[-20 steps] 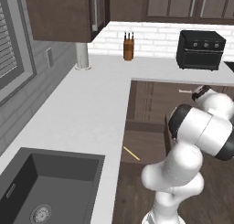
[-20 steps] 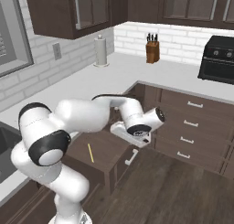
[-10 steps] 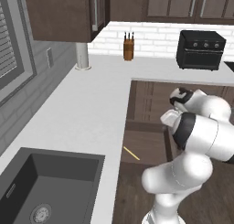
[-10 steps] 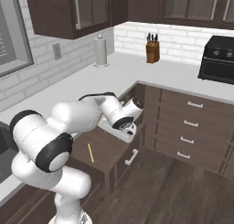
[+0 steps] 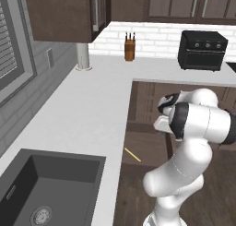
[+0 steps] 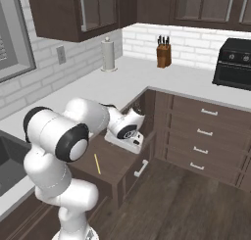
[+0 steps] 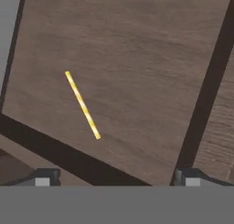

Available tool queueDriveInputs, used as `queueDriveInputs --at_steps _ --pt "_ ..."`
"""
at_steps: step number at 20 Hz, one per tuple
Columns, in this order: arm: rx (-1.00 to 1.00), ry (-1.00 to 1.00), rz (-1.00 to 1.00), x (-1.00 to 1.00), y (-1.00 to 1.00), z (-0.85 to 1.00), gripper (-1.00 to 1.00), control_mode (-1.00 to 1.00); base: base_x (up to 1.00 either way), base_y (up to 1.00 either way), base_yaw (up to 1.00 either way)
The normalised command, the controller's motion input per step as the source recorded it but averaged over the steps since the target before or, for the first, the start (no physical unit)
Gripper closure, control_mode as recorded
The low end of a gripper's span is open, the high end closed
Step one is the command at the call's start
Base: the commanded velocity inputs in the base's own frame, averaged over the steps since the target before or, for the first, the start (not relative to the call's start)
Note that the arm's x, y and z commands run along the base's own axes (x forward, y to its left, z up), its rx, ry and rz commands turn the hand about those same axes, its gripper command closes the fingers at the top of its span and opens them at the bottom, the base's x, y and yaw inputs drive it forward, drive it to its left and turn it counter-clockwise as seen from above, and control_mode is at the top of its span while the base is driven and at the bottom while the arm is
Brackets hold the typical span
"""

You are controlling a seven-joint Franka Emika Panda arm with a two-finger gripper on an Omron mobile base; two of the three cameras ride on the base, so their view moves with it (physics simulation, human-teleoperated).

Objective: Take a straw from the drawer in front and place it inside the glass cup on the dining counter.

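The straw (image 7: 82, 104) is seen lying flat on the bare wooden floor of the open drawer (image 7: 137, 58), left of centre in the hand view, with nothing touching it. In the right base view it (image 6: 97, 163) appears at lower centre of the frame, near the drawer's (image 6: 117, 160) side wall; in the left base view it (image 5: 132, 154) shows as a short pale line at the middle of the picture.

The gripper (image 7: 114, 177) is held above the drawer with its two fingertips (image 7: 43, 177) spread wide, and nothing is pinched between them.

In the hand view the straw's long axis runs on a diagonal, from upper left down to lower right, and no difference between the two ends can be made out.

The straw is judged to be very light, thin and fairly stiff, yet easily crushed or bent by a hard squeeze, and likely to roll on the smooth wood. A hold near its middle, with the fingers set across the long axis, is judged best.
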Motion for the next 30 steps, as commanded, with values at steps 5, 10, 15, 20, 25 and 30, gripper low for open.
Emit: queueDriveInputs --at_steps 5,10,15,20,25,30 --pt "-0.15 0.00 -0.02 0.16 0.14 -0.35 -1.00 -1.00 0.00 0.00 0.00" --pt "-0.13 0.01 -0.02 0.24 0.08 -0.37 -1.00 -1.00 0.00 0.00 0.00" --pt "-0.13 0.00 -0.03 0.26 0.10 -0.36 -1.00 -1.00 0.00 0.00 0.00" --pt "-0.13 0.00 -0.04 0.21 0.00 -0.35 -1.00 -1.00 0.00 0.00 0.00" --pt "-0.08 0.00 -0.02 0.15 -0.20 -0.36 -1.00 -1.00 0.00 0.00 0.00" --pt "-0.06 0.00 -0.03 0.01 -0.50 -0.26 -1.00 -1.00 0.00 0.00 0.00"
